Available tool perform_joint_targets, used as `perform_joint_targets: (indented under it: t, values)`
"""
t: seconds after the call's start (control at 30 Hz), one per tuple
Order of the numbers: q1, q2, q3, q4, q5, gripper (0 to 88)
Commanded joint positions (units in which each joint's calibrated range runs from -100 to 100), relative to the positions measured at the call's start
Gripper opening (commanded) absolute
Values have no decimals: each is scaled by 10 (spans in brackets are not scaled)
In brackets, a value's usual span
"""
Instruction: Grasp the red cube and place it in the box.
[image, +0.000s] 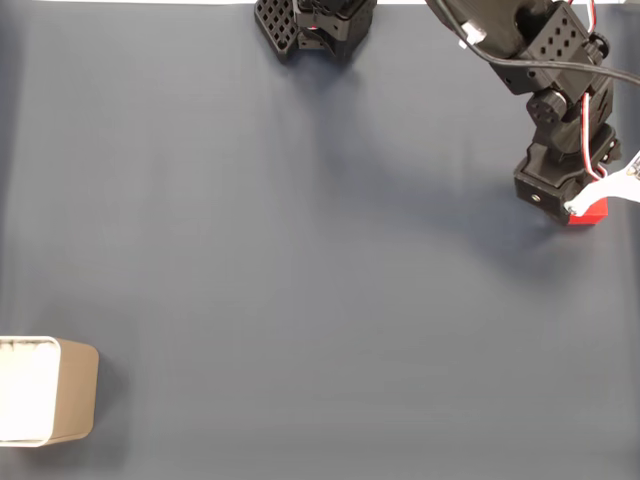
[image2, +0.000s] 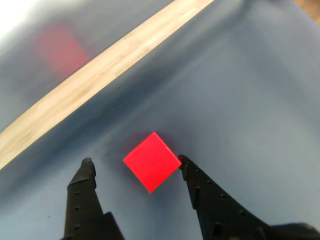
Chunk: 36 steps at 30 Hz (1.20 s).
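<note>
Dark blue-grey matte table cover (image: 300, 250) spans the fixed view. In the wrist view a light wooden strip (image2: 100, 65) runs diagonally from 8 o'clock to 1 o'clock across the upper half, with more cover beyond it and a blurred reddish patch (image2: 60, 47) at 10 o'clock; can't tell what that is.

Black multi-joint robot arm (image: 555, 80) enters the fixed view at 1 o'clock and reaches down to about 3 o'clock, with red and white wires along it. A black perforated block (image: 310, 25) sits at 12 o'clock on the frame edge.

Small tan cardboard-coloured box with rounded corners and a white interior (image: 75, 390) sits at 8 o'clock in the fixed view, cut by the left edge, well apart from the arm.

Two-finger black gripper (image2: 135, 167): jaws spread wide, one finger on either side of the cube, tips low over the cover. The 4 o'clock finger (image2: 200, 190) is at or just beside a cube corner; the 7 o'clock finger (image2: 85, 185) is clear of it.

Small bright red matte cube (image2: 151, 161) lies on the cover between the fingers, turned corner-on, just below wrist view centre. In the fixed view it (image: 590, 211) sits at 3 o'clock, partly under the gripper head.
</note>
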Motion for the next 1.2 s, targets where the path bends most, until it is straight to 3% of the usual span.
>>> perform_joint_targets:
  t: [0.0, 0.37, 1.17]
  values:
    - [-9, -46, 2, 7, 1, 382]
    - [-26, -68, 13, 31, 9, 380]
    - [-11, -22, -42, -21, 22, 385]
